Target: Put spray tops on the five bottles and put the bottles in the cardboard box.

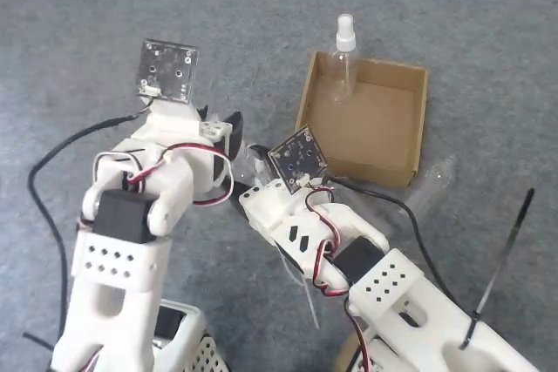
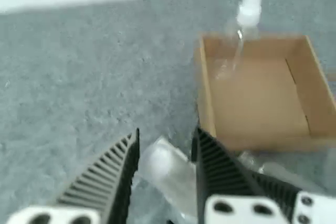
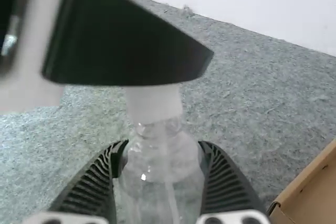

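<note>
My right gripper (image 3: 157, 166) is shut on a clear bottle (image 3: 157, 187), held upright with a white spray top (image 3: 155, 106) on its neck. My left gripper (image 2: 165, 150) is part open by that top (image 2: 168, 169); one of its black fingers (image 3: 121, 45) crosses over it. Both grippers meet above the grey carpet just left of the cardboard box (image 1: 410, 167), the left gripper (image 1: 225, 128) behind the right gripper (image 1: 253, 167). One clear bottle with a spray top (image 1: 346, 54) stands upright in the box's far left corner (image 2: 242, 24).
A clear bottle (image 1: 434, 179) lies on the carpet by the box's near right corner. A white perforated arm part sits at the front edge under the left arm. Black cables trail beside both arms.
</note>
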Controlling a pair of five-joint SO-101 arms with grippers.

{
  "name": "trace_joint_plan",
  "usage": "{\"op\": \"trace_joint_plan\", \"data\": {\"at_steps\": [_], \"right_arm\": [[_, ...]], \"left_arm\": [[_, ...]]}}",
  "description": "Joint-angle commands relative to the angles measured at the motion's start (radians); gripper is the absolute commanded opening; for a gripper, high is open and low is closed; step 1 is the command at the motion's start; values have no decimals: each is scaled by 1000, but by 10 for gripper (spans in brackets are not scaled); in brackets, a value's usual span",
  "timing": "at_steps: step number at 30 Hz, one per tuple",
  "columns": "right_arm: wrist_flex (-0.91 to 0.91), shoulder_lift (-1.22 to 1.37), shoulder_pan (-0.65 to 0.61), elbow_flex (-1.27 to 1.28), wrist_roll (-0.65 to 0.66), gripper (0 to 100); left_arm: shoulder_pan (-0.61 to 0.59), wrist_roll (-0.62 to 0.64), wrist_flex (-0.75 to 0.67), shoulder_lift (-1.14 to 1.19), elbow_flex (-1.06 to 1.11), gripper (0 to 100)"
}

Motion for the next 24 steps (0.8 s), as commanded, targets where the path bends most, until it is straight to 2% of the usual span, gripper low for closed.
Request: {"op": "trace_joint_plan", "data": {"at_steps": [1,6,10,14,21,24], "right_arm": [[-19,-42,5,-14,-9,6],[-19,-41,5,-12,-9,6],[-27,-47,5,5,-9,6],[-28,-47,5,6,-9,6],[-28,-47,5,6,-9,6],[-28,-47,5,6,-9,6]], "left_arm": [[5,-9,6,-2,-58,145],[-3,-11,61,-3,-205,145],[-115,-11,77,8,-274,145],[-193,-46,52,8,-200,145],[-187,-71,-18,5,-31,145],[-149,-72,-15,-2,-4,145]]}}
